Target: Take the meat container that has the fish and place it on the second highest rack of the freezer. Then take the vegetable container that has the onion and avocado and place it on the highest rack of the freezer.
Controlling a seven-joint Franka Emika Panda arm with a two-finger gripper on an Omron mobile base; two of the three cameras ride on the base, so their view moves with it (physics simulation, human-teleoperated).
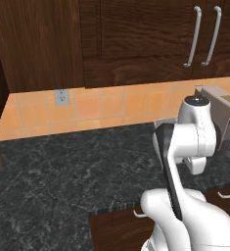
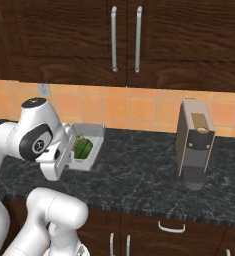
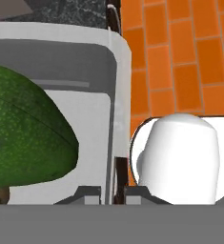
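Gripper fingers [image 3: 92,193] pinch the front wall of the grey vegetable container [image 2: 95,142], lifted and tilted over the dark counter [image 2: 139,175], avocado [image 3: 23,138] inside.

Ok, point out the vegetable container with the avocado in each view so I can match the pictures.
Left base view: only a grey sliver beside the arm's upper joint, probably its rim; the arm hides the rest.
Right base view: vegetable container left of centre, at the arm's hand, avocado inside.
Hand view: its white wall across left and centre, avocado at left.
Shared landmark: orange tile backsplash.
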